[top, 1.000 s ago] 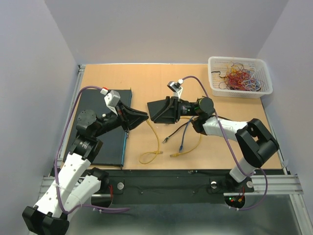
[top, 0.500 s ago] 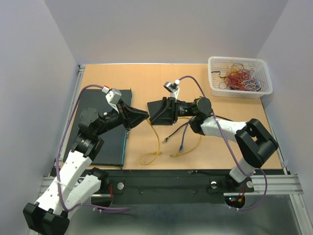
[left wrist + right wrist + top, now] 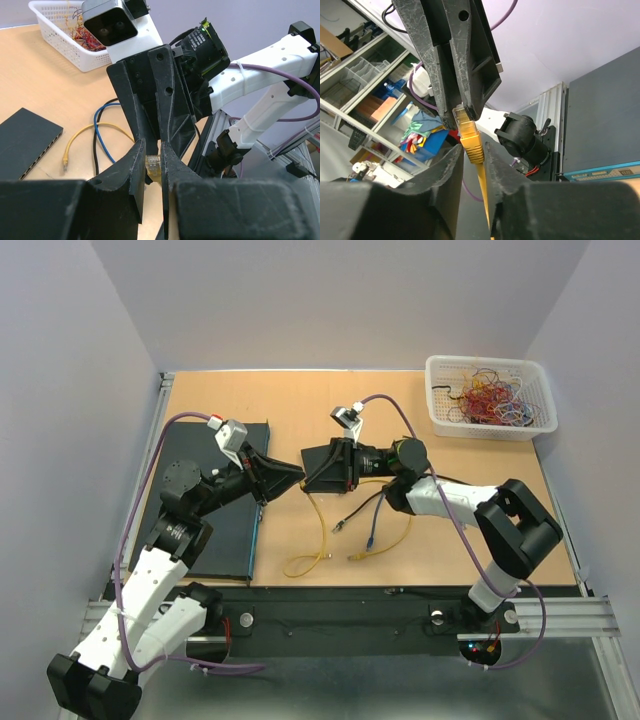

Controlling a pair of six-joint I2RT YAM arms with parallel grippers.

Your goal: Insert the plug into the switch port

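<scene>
My left gripper (image 3: 296,478) is shut on the clear tip of the yellow plug (image 3: 153,163), held in the air above the table's middle. Facing it, my right gripper (image 3: 309,472) has its fingers against both sides of the plug's (image 3: 467,131) yellow boot, just behind the left fingertips (image 3: 451,112). The yellow cable (image 3: 318,525) hangs down to the table. The black switch (image 3: 205,525) lies flat at the left under my left arm. Its ports are not visible from above, but one blue edge shows in the right wrist view.
A white basket (image 3: 490,398) of coloured wires stands at the back right. Blue (image 3: 373,528) and black (image 3: 368,502) cables lie loose on the table below the grippers, beside the yellow cable's loop (image 3: 300,560).
My right gripper's jaws have narrowed onto the plug's boot and that arm has edged slightly left. The left gripper keeps its hold and has barely moved.
</scene>
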